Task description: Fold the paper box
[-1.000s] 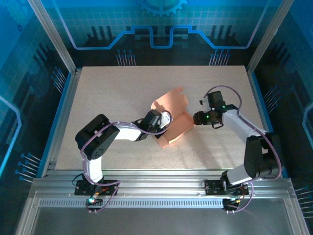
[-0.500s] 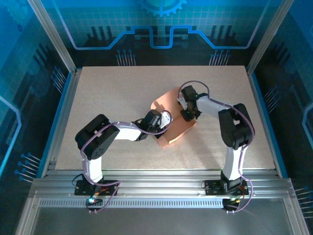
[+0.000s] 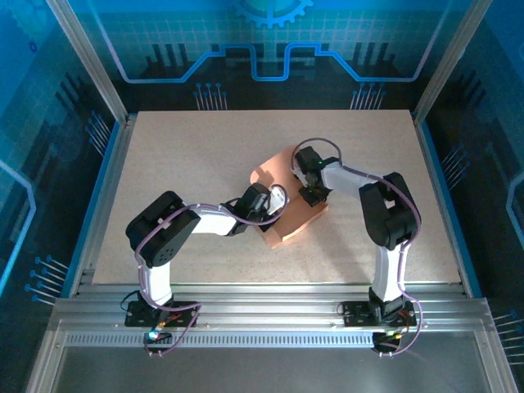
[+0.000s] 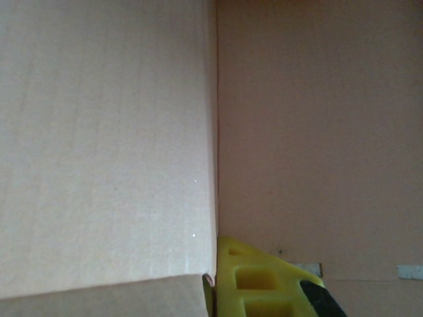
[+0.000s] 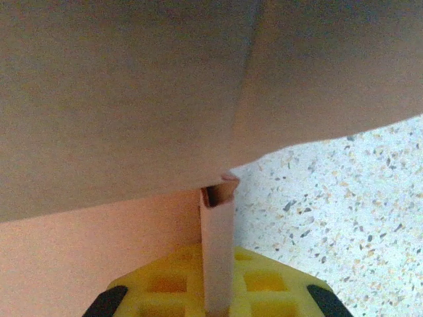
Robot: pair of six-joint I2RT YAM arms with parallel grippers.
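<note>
Top external view shows the box (image 3: 296, 214) half-folded, near the middle of the table (image 3: 188, 155). Left gripper (image 3: 277, 205) is clenched on the wall of the box at its left side. Right gripper (image 3: 312, 196) grasps a thin flap at its right side.

Overhead view sharp and evenly lit, blue glow on the walls (image 3: 49, 123). Both wrist views soft: the paper box (image 5: 132, 99) sits too close, blurred, shadowed on top.
</note>
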